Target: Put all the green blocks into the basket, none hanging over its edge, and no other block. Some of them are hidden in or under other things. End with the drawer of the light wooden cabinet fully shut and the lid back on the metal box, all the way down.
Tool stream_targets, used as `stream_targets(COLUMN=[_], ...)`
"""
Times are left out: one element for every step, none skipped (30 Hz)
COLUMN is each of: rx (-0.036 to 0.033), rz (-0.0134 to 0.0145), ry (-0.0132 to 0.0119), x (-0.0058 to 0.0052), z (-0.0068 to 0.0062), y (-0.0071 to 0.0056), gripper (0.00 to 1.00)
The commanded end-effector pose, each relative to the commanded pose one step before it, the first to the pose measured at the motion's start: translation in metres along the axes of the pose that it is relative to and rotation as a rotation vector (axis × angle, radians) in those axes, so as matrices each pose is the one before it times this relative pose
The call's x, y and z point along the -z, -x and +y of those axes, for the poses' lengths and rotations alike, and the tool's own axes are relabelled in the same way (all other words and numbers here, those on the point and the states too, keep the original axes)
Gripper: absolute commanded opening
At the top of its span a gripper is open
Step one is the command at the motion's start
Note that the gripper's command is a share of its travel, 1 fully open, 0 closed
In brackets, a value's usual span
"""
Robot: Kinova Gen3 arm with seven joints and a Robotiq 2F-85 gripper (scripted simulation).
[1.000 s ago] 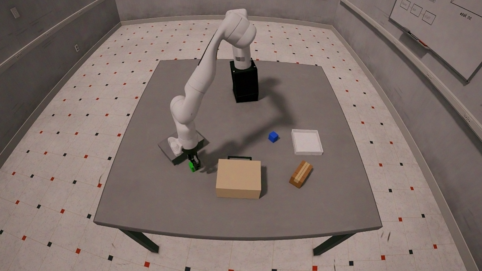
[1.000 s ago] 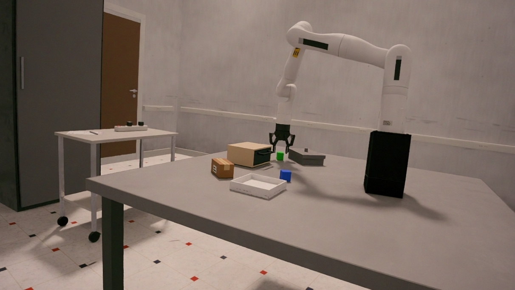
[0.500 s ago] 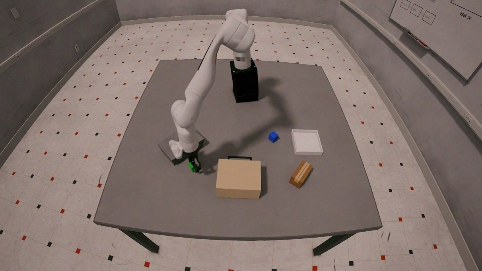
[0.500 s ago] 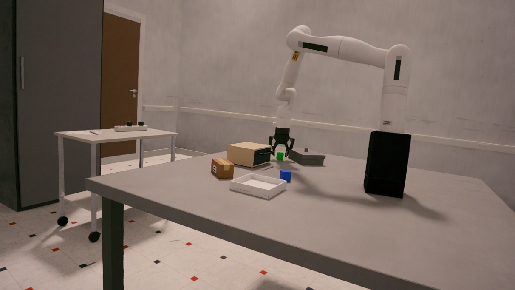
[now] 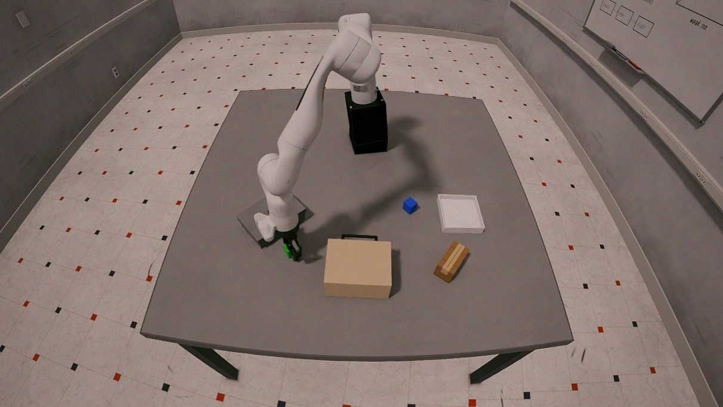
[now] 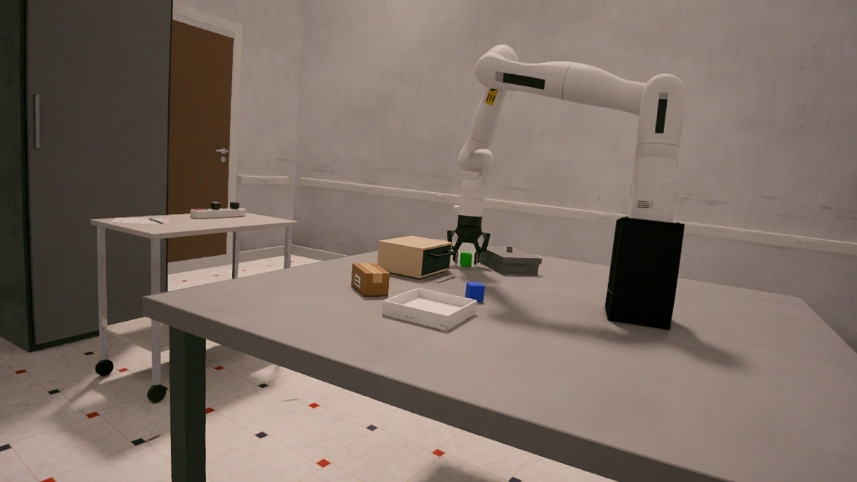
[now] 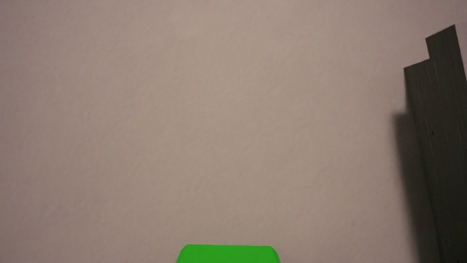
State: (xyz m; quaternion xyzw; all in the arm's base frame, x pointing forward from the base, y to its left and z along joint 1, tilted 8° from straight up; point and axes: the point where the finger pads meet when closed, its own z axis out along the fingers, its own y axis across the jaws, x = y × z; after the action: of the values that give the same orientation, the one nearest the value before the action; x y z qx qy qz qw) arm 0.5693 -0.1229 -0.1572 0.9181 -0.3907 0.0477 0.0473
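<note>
Green block (image 5: 287,250) (image 6: 466,259) (image 7: 228,254): on the tabletop (image 5: 354,329) (image 6: 599,359), toward its near-left corner in the top view
Gripper (image 5: 293,253) (image 6: 467,261): jaws apart, astride it
Grasp: centre, close squarely, lift straight

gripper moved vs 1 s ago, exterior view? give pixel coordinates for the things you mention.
Yes, down: the gripper's (image 5: 294,256) (image 6: 465,262) fingertips were above the middle of the unmoved green block (image 5: 286,250) (image 6: 466,259) (image 7: 228,254); now they're near its base.
</note>
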Motion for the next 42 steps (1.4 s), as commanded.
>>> stream_targets(rx=[0.00004, 0.00000, 0.00000, 0.00000, 0.00000, 0.00000, 0.00000, 0.00000, 0.00000, 0.00000, 0.00000, 0.00000, 0.00000, 0.00000, 0.00000, 0.00000, 0.00000, 0.00000, 0.00000, 0.00000, 0.00000, 0.00000, 0.00000, 0.00000, 0.00000, 0.00000, 0.00000, 0.00000, 0.00000, 0.00000, 0.00000, 0.00000, 0.00000, 0.00000, 0.00000, 0.00000, 0.00000, 0.00000, 0.00000, 0.00000, 0.00000, 0.00000], rz=[0.00148, 0.00000, 0.00000, 0.00000, 0.00000, 0.00000, 0.00000, 0.00000, 0.00000, 0.00000, 0.00000, 0.00000, 0.00000, 0.00000, 0.00000, 0.00000, 0.00000, 0.00000, 0.00000, 0.00000, 0.00000, 0.00000, 0.00000, 0.00000, 0.00000, 0.00000, 0.00000, 0.00000, 0.00000, 0.00000, 0.00000, 0.00000, 0.00000, 0.00000, 0.00000, 0.00000, 0.00000, 0.00000, 0.00000, 0.00000, 0.00000, 0.00000], ry=[-0.00154, 0.00000, 0.00000, 0.00000, 0.00000, 0.00000, 0.00000, 0.00000, 0.00000, 0.00000, 0.00000, 0.00000, 0.00000, 0.00000, 0.00000, 0.00000, 0.00000, 0.00000, 0.00000, 0.00000, 0.00000, 0.00000, 0.00000, 0.00000, 0.00000, 0.00000, 0.00000, 0.00000, 0.00000, 0.00000, 0.00000, 0.00000, 0.00000, 0.00000, 0.00000, 0.00000, 0.00000, 0.00000, 0.00000, 0.00000, 0.00000, 0.00000], x=[0.00028, -0.00007, -0.00004, -0.00001, 0.00000, 0.00000, 0.00000, 0.00000, 0.00000, 0.00000, 0.00000, 0.00000, 0.00000, 0.00000, 0.00000, 0.00000, 0.00000, 0.00000, 0.00000, 0.00000, 0.00000, 0.00000, 0.00000, 0.00000, 0.00000, 0.00000, 0.00000, 0.00000, 0.00000, 0.00000, 0.00000, 0.00000, 0.00000, 0.00000, 0.00000, 0.00000, 0.00000, 0.00000, 0.00000, 0.00000, 0.00000, 0.00000], z=[-0.00073, 0.00000, 0.00000, 0.00000, 0.00000, 0.00000, 0.00000, 0.00000, 0.00000, 0.00000, 0.00000, 0.00000, 0.00000, 0.00000, 0.00000, 0.00000, 0.00000, 0.00000, 0.00000, 0.00000, 0.00000, 0.00000, 0.00000, 0.00000, 0.00000, 0.00000, 0.00000, 0.00000, 0.00000, 0.00000, 0.00000, 0.00000, 0.00000, 0.00000, 0.00000, 0.00000, 0.00000, 0.00000, 0.00000, 0.00000, 0.00000, 0.00000], y=[-0.00073, 0.00000, 0.00000, 0.00000, 0.00000, 0.00000, 0.00000, 0.00000, 0.00000, 0.00000, 0.00000, 0.00000, 0.00000, 0.00000, 0.00000, 0.00000, 0.00000, 0.00000, 0.00000, 0.00000, 0.00000, 0.00000, 0.00000, 0.00000, 0.00000, 0.00000, 0.00000, 0.00000, 0.00000, 0.00000, 0.00000, 0.00000, 0.00000, 0.00000, 0.00000, 0.00000, 0.00000, 0.00000, 0.00000, 0.00000, 0.00000, 0.00000], gripper=[0.67, 0.67, 0.67, 0.67, 0.67, 0.67, 0.67, 0.67, 0.67, 0.67, 0.67, 0.67, 0.67, 0.67, 0.67, 0.67, 0.67, 0.67, 0.67, 0.67, 0.67, 0.67, 0.67, 0.67, 0.67, 0.67, 0.67, 0.67, 0.67, 0.67, 0.67, 0.67, 0.67, 0.67, 0.67, 0.67, 0.67, 0.67, 0.67, 0.67, 0.67, 0.10])
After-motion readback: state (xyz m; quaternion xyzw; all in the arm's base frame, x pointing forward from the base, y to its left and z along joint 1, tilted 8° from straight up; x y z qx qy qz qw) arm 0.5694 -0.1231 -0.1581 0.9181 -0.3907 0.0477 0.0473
